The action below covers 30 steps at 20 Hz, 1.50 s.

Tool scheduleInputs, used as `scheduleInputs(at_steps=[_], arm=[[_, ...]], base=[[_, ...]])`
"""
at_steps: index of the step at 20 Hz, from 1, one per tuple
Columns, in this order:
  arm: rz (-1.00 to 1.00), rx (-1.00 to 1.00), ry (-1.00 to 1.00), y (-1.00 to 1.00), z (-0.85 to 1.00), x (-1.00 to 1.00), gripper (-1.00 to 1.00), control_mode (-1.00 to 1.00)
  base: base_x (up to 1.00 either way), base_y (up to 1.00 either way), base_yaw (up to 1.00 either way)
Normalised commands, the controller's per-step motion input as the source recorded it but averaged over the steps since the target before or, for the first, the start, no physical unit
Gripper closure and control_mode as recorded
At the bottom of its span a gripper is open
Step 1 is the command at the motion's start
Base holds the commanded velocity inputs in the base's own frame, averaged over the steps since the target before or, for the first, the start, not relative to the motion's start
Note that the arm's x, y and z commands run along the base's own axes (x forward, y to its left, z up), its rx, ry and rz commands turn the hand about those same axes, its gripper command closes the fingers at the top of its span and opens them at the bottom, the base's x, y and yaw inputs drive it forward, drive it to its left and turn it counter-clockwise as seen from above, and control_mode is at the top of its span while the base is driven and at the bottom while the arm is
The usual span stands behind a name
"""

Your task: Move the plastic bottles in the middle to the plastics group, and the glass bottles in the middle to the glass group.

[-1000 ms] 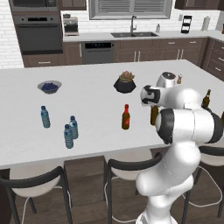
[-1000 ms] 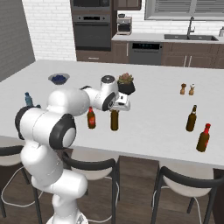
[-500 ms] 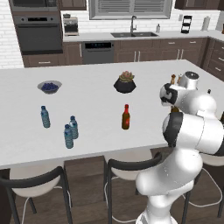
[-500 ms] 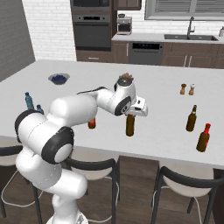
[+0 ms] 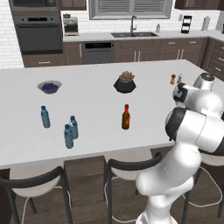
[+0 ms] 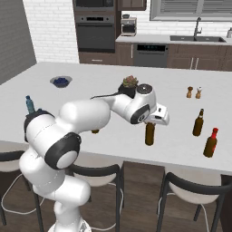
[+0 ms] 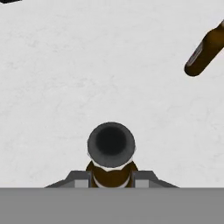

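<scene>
Item: olive-amber glass bottle (image 6: 150, 133), upright and gripped at the neck by our fingers (image 7: 143, 179), which are closed on it from either side; we judge it is being carried clear of the tabletop (image 6: 99, 81) toward the glass group (image 6: 204, 131) at the right end, to be sorted with its own kind. Item: reddish-brown glass bottle (image 5: 126, 117), upright mid-tabletop, not yet sorted. Item: plastics group (image 5: 70, 131) at the left end, well apart from the glass.
</scene>
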Motion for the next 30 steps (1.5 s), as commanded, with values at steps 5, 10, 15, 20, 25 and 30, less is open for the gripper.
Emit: scheduleInputs(at_steps=[5,10,15,20,25,30], arm=[[-0.06,0.0,0.0,-0.39,0.1,0.0,1.0,-1.0],[-0.08,0.0,-0.02,-0.34,0.01,0.0,1.0,-1.0],[-0.07,0.0,-0.01,-0.28,-0.11,-0.01,1.0,-1.0],[-0.07,0.0,-0.04,-0.21,-0.12,0.0,1.0,-1.0],[-0.06,0.0,-0.13,-0.19,0.0,0.0,1.0,-1.0],[-0.06,0.0,-0.11,-0.23,0.0,0.0,1.0,-1.0]], base=[[0.0,0.0,0.0],[0.0,0.0,0.0],[0.0,0.0,0.0],[0.0,0.0,0.0],[0.0,0.0,0.0],[0.0,0.0,0.0]])
